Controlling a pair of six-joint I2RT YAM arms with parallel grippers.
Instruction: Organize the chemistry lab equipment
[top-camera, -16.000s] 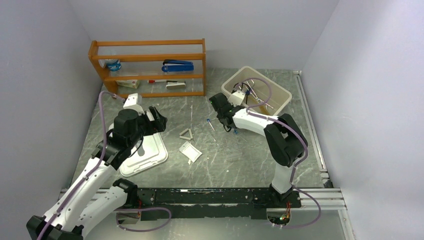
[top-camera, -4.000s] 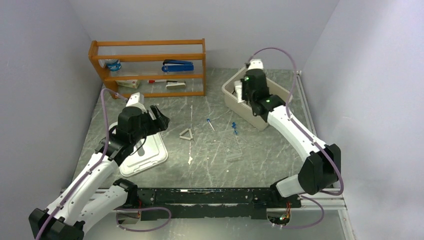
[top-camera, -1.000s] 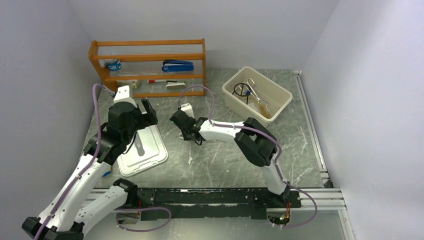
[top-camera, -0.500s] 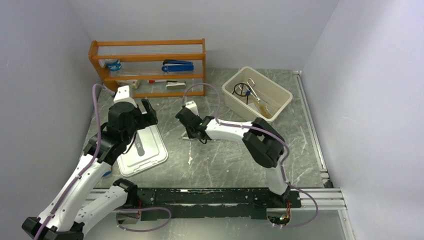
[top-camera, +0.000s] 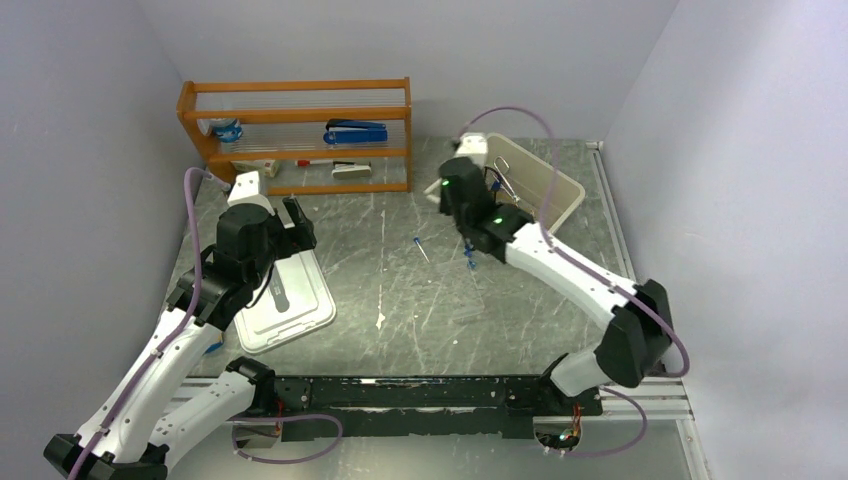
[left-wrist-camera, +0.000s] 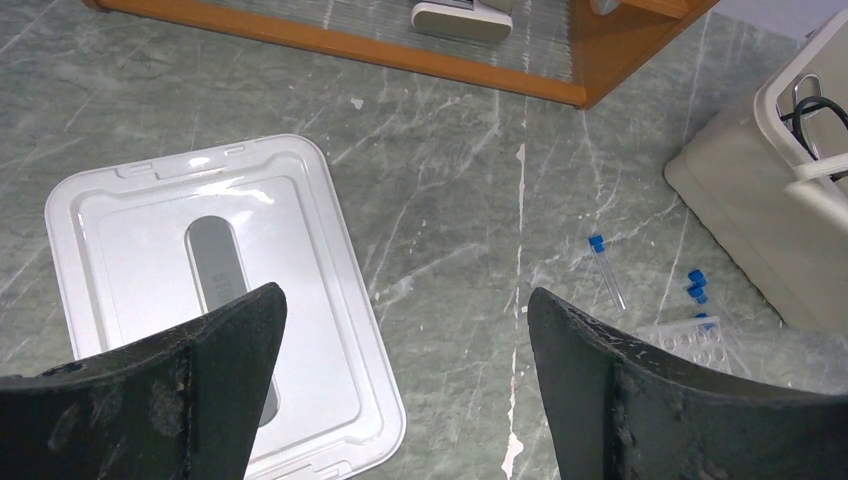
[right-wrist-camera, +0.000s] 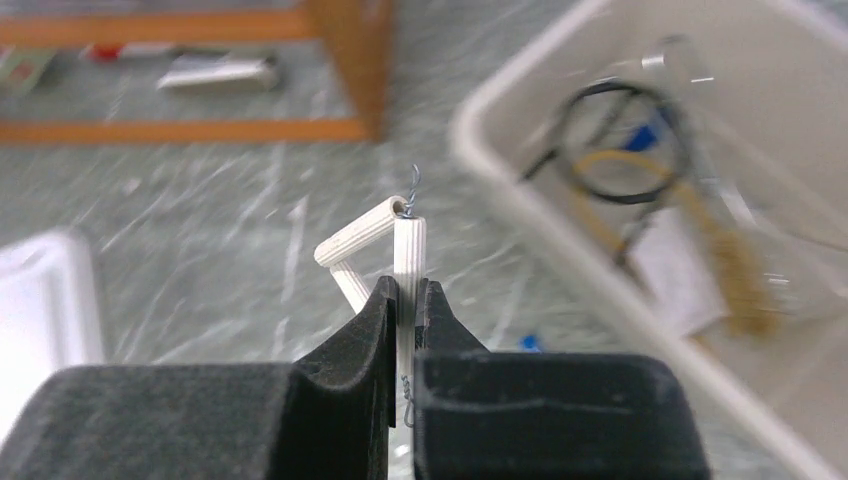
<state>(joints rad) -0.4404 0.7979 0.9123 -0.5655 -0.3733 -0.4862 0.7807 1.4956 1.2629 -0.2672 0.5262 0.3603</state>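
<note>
Grey marbled bench (top-camera: 400, 300) runs under both arms, and the worry sits with the right hand (right-wrist-camera: 405, 300). Its jaws are pressed almost together on one leg of the triangle (right-wrist-camera: 385, 235), which is held clear of the bench with its other legs leaning off to the hand's left. That is a thin pinch on a ribbed round bar, and I judge that any quick swing could make the triangle pivot in the grip or slide out. The beige bin (right-wrist-camera: 560, 255) lies ahead and to the right of that hand, so a slip now would likely drop the piece onto the bench or against the near wall, not inside. A low approach could also knock the triangle's loose corner on the rim. Within the bin, the black wire ring (right-wrist-camera: 562, 125) and the blurred clutter around it could catch the bare wire end poking from the triangle's top. The left hand (left-wrist-camera: 405, 330) hangs wide and empty above the edge of the white lid (left-wrist-camera: 130, 230). The blue-capped tubes (left-wrist-camera: 607, 270) and clear rack (left-wrist-camera: 690, 338) lie off to its right, untouched.
</note>
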